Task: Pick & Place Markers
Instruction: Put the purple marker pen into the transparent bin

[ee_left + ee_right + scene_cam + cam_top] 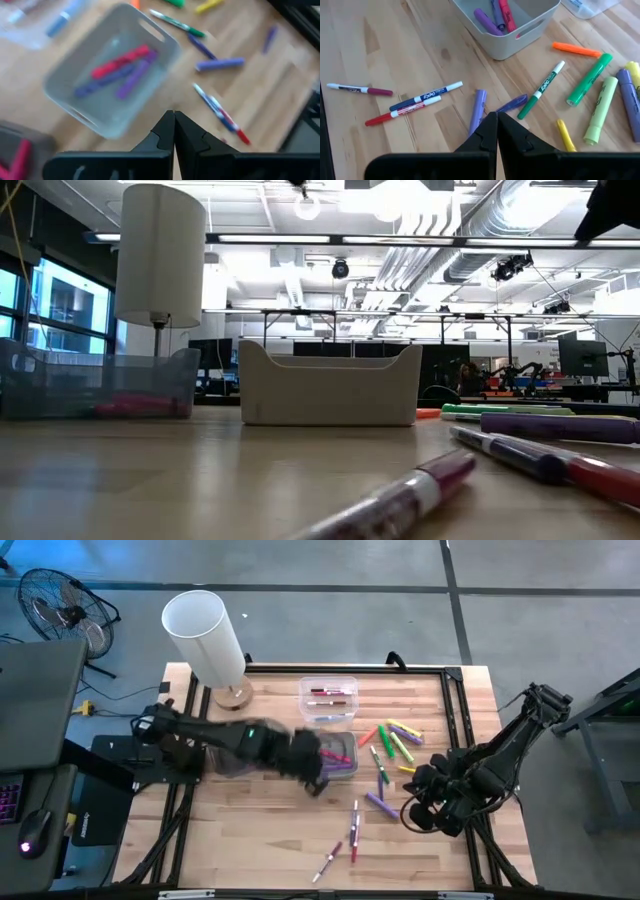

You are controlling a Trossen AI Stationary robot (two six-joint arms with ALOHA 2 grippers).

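Two arms over the desk (260, 830): left gripper (174, 131), jaws pressed together and empty, above the grey bin (112, 75) holding three markers (122, 62); right gripper (497, 131), jaws pressed together, at right, over loose markers (592, 77) scattered right of the bin.

- The desk (380, 65) is seen in pale wood with a brown grain.
- A grey bin (520, 30) is shown; purple and red markers (492, 17) are seen within it.
- An orange marker (576, 49), two green highlighters (590, 79) and a yellow marker (565, 136) are seen.
- A white-bodied marker (542, 90) is capped in green.
- Two white pens (415, 104) are tipped in blue and red.
- A white lamp shade (205, 635) is seen.
- Both the left gripper (173, 131) and the right gripper (496, 131) are black.
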